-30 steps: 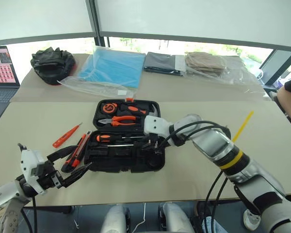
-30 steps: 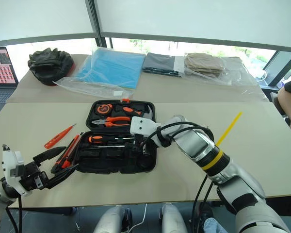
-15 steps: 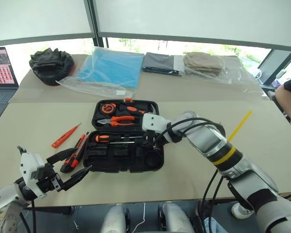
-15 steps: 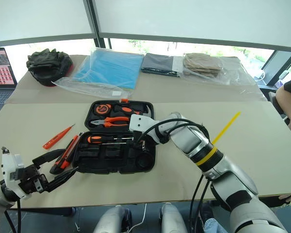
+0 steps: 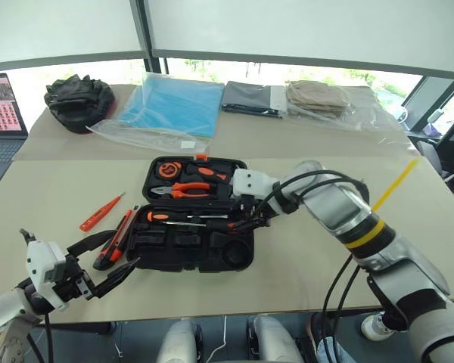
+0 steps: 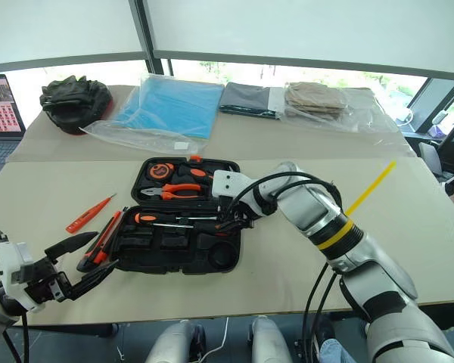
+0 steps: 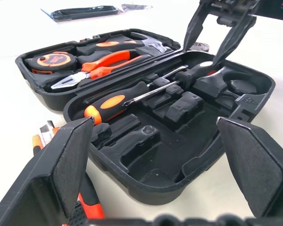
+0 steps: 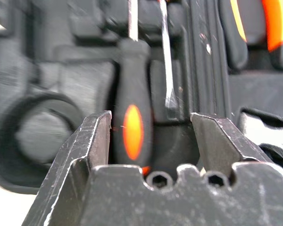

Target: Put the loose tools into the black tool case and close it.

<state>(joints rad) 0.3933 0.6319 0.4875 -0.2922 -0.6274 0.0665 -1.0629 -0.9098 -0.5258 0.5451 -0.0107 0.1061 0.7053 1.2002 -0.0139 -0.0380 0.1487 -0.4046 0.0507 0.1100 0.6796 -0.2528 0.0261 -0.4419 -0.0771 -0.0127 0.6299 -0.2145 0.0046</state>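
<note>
right arm (image 5: 340,215): silver shell | yellow band | black cables | white wrist | black jaws

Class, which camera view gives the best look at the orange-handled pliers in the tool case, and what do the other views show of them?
The left wrist view: the pliers lie close and whole, steel nose and both orange handles clear, in the black tool case. The two head views show them small, in the case's far half. The right wrist view catches just blurred orange handle tips.

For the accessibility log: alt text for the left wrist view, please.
An open black tool case lies on a pale table, two screwdrivers in its near half, pliers and tape measure in the far half. The right gripper hangs open above one screwdriver handle.
</note>
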